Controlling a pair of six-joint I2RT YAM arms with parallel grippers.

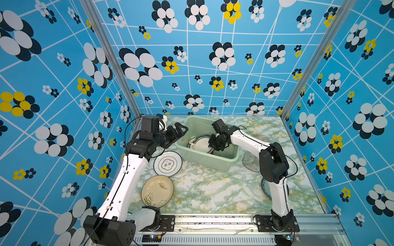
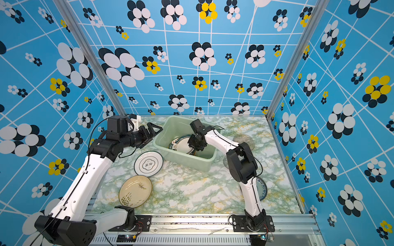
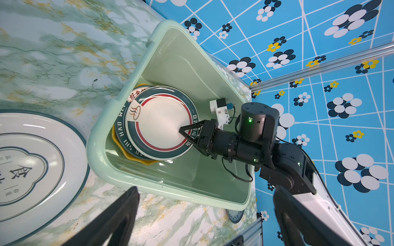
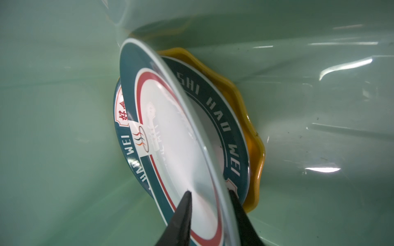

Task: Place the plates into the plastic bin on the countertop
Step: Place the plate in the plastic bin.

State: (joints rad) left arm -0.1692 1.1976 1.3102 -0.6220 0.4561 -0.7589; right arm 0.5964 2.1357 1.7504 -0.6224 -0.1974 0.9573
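Observation:
The pale green plastic bin stands at the back of the marble countertop. Inside it lie stacked plates: a white one with a dark teal rim and red ring on top, tilted, a second dark-rimmed plate under it, and a yellow scalloped one at the bottom. My right gripper reaches into the bin, jaws apart astride the top plate's rim. My left gripper hovers wide open beside the bin's left rim, holding nothing.
On the countertop lie a white dark-rimmed plate, a cream plate with plant drawings, a blue-white plate partly behind the right arm, and two clear glass plates. Blue patterned walls close three sides.

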